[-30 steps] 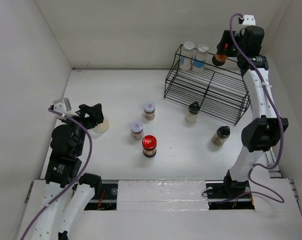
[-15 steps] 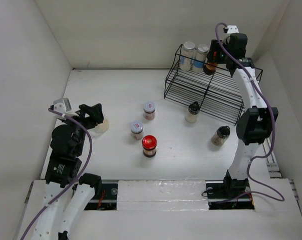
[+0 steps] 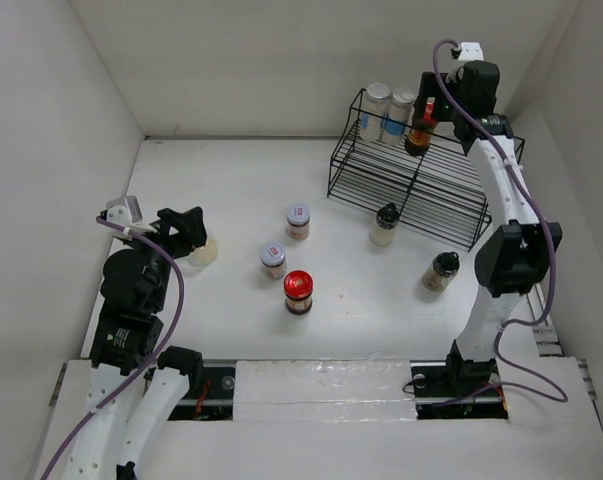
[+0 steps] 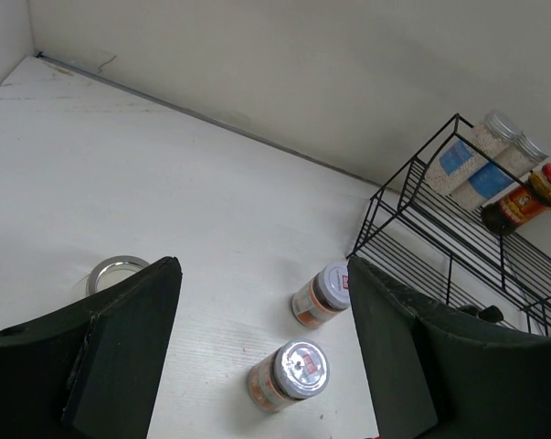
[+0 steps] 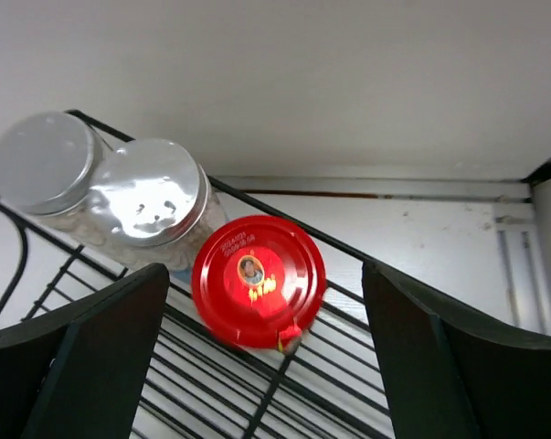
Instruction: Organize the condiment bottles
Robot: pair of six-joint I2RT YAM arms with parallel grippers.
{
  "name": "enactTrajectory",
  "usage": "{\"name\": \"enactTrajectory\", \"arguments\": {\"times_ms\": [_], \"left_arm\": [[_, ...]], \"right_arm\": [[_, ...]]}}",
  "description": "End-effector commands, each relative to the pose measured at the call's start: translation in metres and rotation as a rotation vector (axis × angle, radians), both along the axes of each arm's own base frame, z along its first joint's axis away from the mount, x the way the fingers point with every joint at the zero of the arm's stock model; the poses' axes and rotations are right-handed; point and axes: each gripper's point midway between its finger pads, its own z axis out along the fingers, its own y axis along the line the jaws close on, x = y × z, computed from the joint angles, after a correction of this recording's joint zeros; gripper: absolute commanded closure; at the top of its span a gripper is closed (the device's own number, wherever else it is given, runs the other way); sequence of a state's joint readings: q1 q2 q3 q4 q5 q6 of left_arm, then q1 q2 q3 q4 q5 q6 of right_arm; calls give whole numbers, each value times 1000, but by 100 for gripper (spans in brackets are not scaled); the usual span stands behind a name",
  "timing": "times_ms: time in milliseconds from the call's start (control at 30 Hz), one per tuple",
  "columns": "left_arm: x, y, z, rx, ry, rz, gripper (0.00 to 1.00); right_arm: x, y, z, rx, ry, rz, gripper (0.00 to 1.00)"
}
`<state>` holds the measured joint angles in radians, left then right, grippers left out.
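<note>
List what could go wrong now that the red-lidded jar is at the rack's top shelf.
1. The red-lidded jar stands close beside a silver-lidded jar on the top shelf of the rack, with the jaws of the right gripper open on either side of it. A crooked lift-off might clip the lid and tip the jar or shove its neighbour.
2. It rests on thin wire bars. If set unevenly, it may wobble or lean.
</note>
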<state>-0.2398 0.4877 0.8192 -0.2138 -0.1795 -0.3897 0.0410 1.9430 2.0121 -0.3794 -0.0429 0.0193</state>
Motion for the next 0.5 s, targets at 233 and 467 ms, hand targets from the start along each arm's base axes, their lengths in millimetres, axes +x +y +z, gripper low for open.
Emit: {"name": "enactTrajectory", "arguments": {"times_ms": [233, 467], "left_arm": [[-3, 1, 16, -2, -68, -2, 40], [-4, -2, 14, 0, -59, -22, 52]], "right_arm": [[-161, 98, 87, 130, -318, 232, 94], [-324, 273, -20, 162, -141, 786, 1]]}}
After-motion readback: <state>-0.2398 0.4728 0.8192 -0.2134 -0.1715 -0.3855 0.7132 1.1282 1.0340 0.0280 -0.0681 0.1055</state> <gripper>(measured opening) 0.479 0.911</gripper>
